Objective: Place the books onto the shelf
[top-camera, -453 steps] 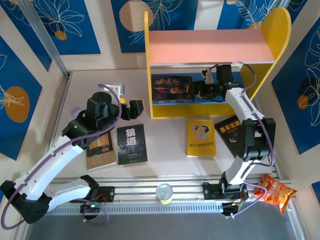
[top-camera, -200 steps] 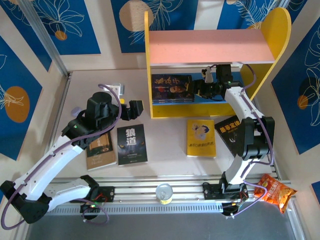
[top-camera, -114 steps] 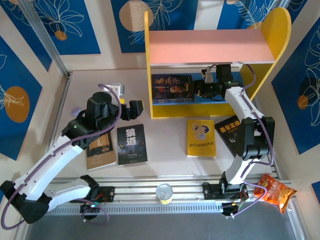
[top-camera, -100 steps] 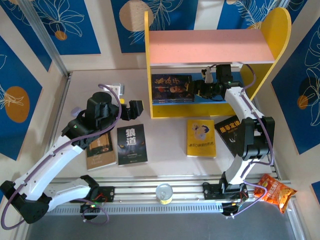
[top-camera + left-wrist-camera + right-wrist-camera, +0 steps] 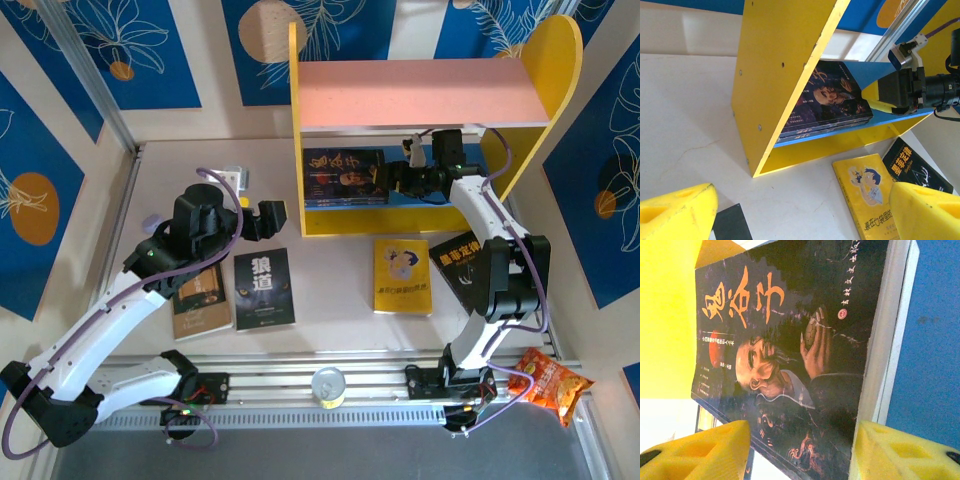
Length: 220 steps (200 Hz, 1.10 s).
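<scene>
Nearest us, at the right corner, a crinkled orange snack bag (image 5: pixel 548 385) is lying flat. Farther in, four thin paperbacks are resting face up on the pale, smooth desk (image 5: pixel 330 310): a tan book (image 5: pixel 200 300), a matte black book (image 5: pixel 264 288), a glossy yellow cartoon book (image 5: pixel 403 275) and a second black book (image 5: pixel 462 262) partly covered by the right arm. Just beyond the left pair, the left fingers (image 5: pixel 675 212), blunt yellow foam wedges, are hanging spread wide and empty. Behind them the shelf (image 5: pixel 296 130) is standing, with flat yellow side panels, the right one round-topped, a pink top board and a blue lower board. On that blue board a dark portrait book (image 5: pixel 790 355) is topping a flat stack. The right fingers (image 5: pixel 900 455) are reaching in at its right end, parted and pinching nothing.
</scene>
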Motion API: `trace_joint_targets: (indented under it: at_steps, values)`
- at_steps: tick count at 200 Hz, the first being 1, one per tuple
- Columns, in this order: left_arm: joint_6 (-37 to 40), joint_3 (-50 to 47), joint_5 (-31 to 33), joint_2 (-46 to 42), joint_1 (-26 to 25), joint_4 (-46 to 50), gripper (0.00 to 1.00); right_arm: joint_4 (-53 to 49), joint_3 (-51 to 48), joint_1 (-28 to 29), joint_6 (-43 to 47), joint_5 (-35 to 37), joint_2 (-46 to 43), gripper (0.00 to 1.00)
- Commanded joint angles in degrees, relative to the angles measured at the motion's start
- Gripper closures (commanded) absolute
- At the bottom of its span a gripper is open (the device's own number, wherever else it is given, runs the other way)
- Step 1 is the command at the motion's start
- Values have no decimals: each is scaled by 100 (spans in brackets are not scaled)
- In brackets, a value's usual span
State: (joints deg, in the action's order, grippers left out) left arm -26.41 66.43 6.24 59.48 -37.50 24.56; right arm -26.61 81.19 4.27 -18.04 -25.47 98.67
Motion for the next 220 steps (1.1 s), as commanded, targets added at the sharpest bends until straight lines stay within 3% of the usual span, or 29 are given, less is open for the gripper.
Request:
trace_joint_targets:
  at_steps: [1,220]
  values:
    - [108,50,35,-42,92,-38,12,-216,-150,214,104,-484,-155,43]
    - [135,124,-7,-7,87,-46,12,-353,-147,-52,30,-331,-293,42]
